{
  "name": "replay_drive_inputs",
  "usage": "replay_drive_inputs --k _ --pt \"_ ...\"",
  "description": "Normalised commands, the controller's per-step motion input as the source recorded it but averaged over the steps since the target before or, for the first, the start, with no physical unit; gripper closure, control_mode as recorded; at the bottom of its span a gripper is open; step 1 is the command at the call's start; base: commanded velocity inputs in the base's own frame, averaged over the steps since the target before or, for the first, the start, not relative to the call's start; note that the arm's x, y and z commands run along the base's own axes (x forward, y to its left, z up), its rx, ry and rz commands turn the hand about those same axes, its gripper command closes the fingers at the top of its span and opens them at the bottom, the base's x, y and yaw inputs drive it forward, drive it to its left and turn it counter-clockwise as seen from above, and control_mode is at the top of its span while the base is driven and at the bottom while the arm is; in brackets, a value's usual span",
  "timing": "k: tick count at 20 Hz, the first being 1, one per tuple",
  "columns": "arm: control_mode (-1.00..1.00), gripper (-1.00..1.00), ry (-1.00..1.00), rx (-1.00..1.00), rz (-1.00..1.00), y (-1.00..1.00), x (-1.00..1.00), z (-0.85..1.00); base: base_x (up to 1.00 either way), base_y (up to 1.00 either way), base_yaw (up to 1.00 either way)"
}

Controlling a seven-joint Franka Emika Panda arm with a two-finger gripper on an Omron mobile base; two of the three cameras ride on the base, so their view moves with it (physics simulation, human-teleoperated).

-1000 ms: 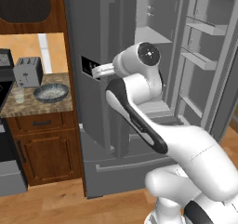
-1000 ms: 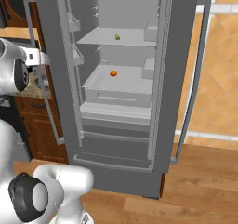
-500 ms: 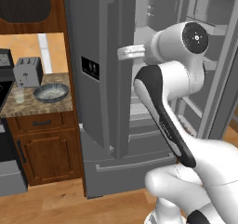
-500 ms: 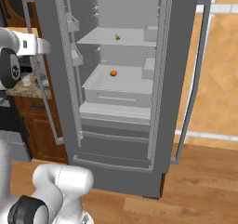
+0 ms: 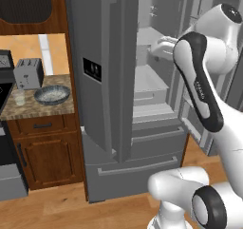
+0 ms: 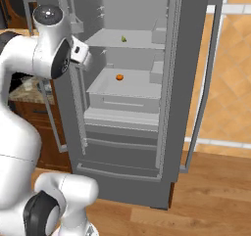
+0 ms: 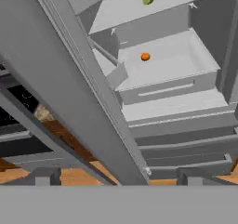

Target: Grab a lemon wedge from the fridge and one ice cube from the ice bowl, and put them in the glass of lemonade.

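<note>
Two pieces of fruit sit inside the open fridge (image 6: 147, 107): the lemon wedge (image 6: 123, 38) on the upper shelf (image 6: 132, 39), about halfway back, and a small round orange fruit (image 6: 119, 77) on the shelf below it. In the hand view the same pair shows, the lemon wedge (image 7: 147, 0) above the orange fruit (image 7: 145, 56). The gripper (image 7: 115, 179) hangs at the left edge of the fridge opening, just beside the swung-out left door (image 7: 60, 93), with its jaws spread wide and nothing between them.

Left of the fridge, the table (image 5: 35, 107) carries the ice bowl (image 5: 52, 94), the glass of lemonade (image 5: 19, 97) just left of the bowl, and a silver toaster (image 5: 28, 73) behind them.

The step in hand looks like the reach for the wedge, and several things could spoil it. The wedge is tiny and lies about halfway back on the upper shelf, so jaws closing slightly off centre would likely push it further back or pinch air. The door edge stands close to the hand; a straight drive inward from here could clip it or the shelf lip. The orange fruit sits lower, and mistaking it for the target would waste the grasp.
</note>
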Motion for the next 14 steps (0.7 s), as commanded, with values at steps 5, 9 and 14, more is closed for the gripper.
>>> replay_drive_inputs --k 5,9,14 --pt "-1.0 -1.0 0.24 0.35 0.23 0.0 0.24 -0.31 0.0 0.0 0.0" --pt "-1.0 -1.0 0.06 0.37 0.25 0.23 0.02 -0.33 0.0 0.0 0.0" --pt "-1.0 -1.0 0.0 0.19 0.13 0.11 0.79 -0.36 0.0 0.0 0.0"
